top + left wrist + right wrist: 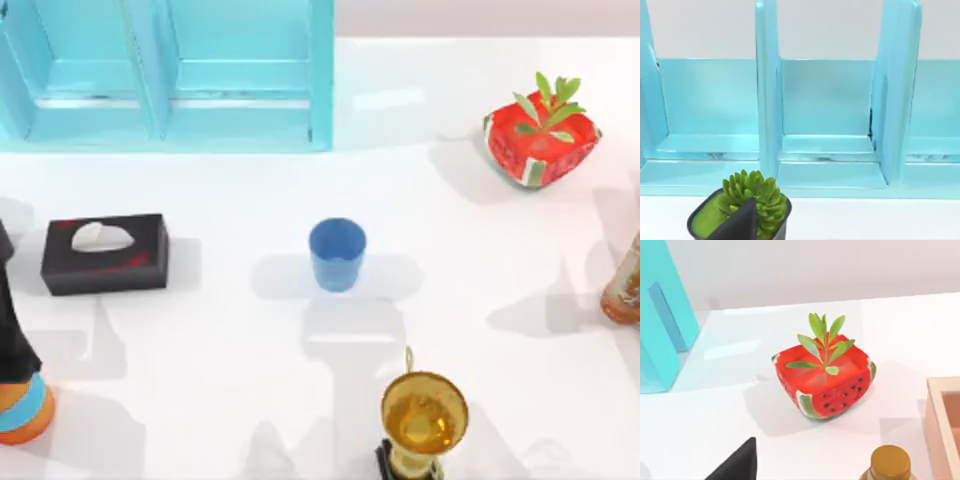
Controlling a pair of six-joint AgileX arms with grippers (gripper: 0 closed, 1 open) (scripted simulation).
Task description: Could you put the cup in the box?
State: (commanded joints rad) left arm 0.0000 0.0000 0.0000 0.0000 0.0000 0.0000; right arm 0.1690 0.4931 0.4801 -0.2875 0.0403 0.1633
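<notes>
The cup (337, 255) stood upright in the top view, mouth up and long axis vertical. It was alone at mid-desk, about as far from the left side as from the right, so neither arm looked clearly nearer. A black tissue box (104, 253) lay well to its left, a gold trophy (423, 415) nearer the front, and a watermelon planter (541, 140) far off at the back right. In the left wrist view, the left gripper (739, 226) was a dark wedge just in front of a potted succulent (758, 200), facing the cyan shelf (827, 100); I could not tell whether it was open or holding anything. In the right wrist view, the right gripper (738, 464) was likewise a dark wedge, its state impossible to tell. The planter lay ahead of it and a brown bottle cap (889, 462) close beside it. A wooden box (941, 425) sat just beyond the cap, so the right arm probably suited the carry. No brand, label or writing was legible.
</notes>
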